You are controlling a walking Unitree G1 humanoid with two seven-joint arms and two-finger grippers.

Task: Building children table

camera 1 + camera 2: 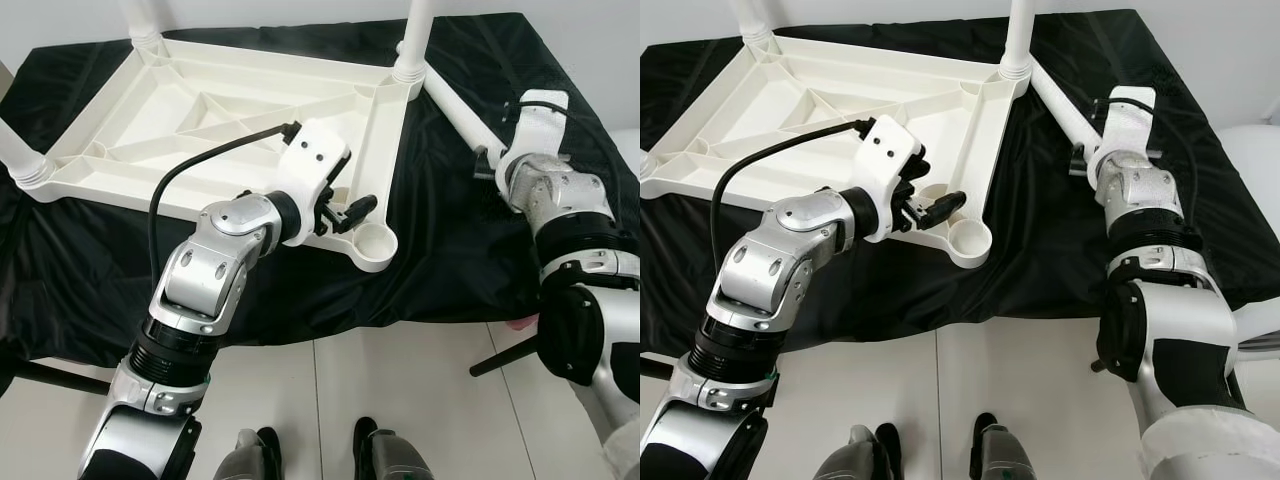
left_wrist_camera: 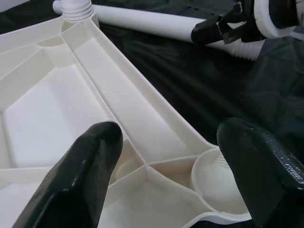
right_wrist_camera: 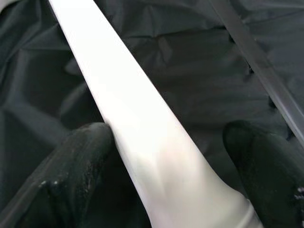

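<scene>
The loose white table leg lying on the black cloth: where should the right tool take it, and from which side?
Grip the loose leg on its plain round shaft, just above the ribbed threaded end, coming down from above. It lies flat on the black cloth, so only the top and sides are free. The right tool straddles it there, fingers open. The empty corner socket of the tabletop lies nearby.

A black cloth [image 1: 450, 250] is spread over the work surface, creased and hanging over the near edge. Below it, a pale tiled floor [image 1: 400, 380] is seen. A white wall [image 1: 600, 60] is visible behind the cloth.
</scene>
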